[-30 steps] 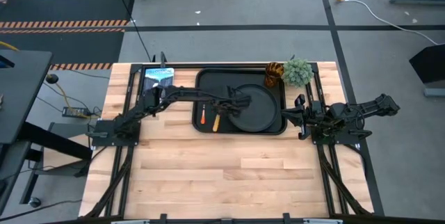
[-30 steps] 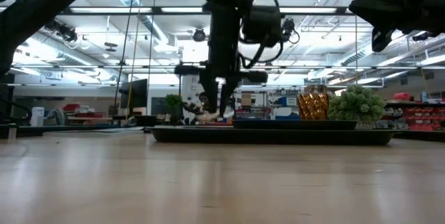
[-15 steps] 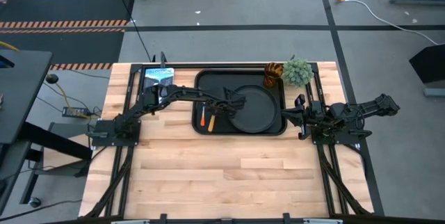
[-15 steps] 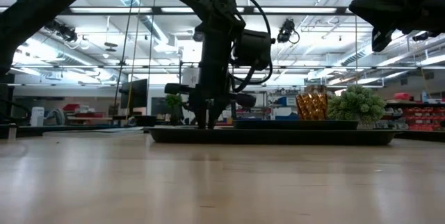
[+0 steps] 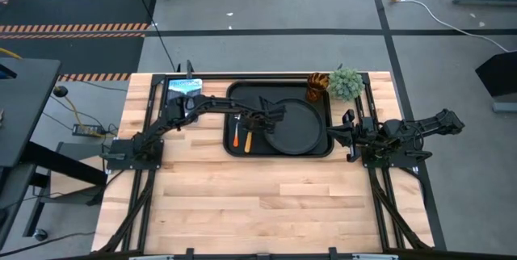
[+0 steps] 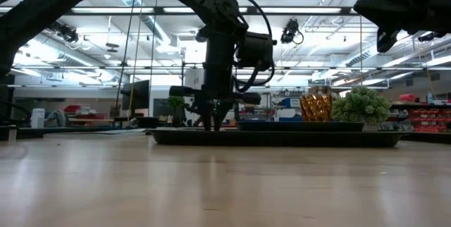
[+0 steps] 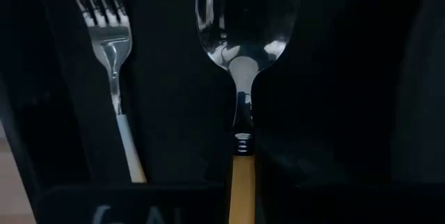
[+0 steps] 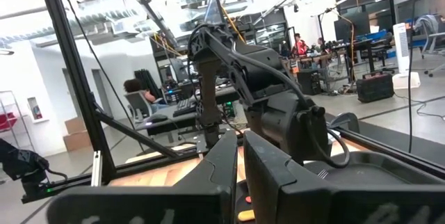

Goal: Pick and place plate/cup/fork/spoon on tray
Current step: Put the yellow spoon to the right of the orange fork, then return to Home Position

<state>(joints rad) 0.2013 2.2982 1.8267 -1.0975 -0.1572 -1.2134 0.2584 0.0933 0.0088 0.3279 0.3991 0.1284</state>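
Note:
The black tray [image 5: 234,90] lies at the table's far middle. The round black plate [image 5: 292,127] rests in its right half. The fork [image 5: 236,135] and the spoon [image 5: 248,139] lie side by side in its left part, handles toward the near edge; both also show in the left wrist view, the fork [image 7: 111,50] and the spoon [image 7: 243,36]. The amber cup [image 5: 317,85] stands at the tray's far right corner. My left gripper [image 5: 255,124] is open, pointing down just over the spoon. My right gripper [image 5: 349,135] is shut and waits at the table's right edge.
A fuzzy green plant ball [image 5: 346,82] stands beside the cup at the far right. A blue and white item [image 5: 184,89] lies at the far left. Bare wooden table [image 5: 258,203] stretches from the tray to the near edge.
My left gripper has gone toward the table's left edge, from over the plate's left rim to over the spoon, and has come down close to the tray. The fork, plate and cup have stayed where they were, but the spoon has shifted a little to the left, toward the fork.

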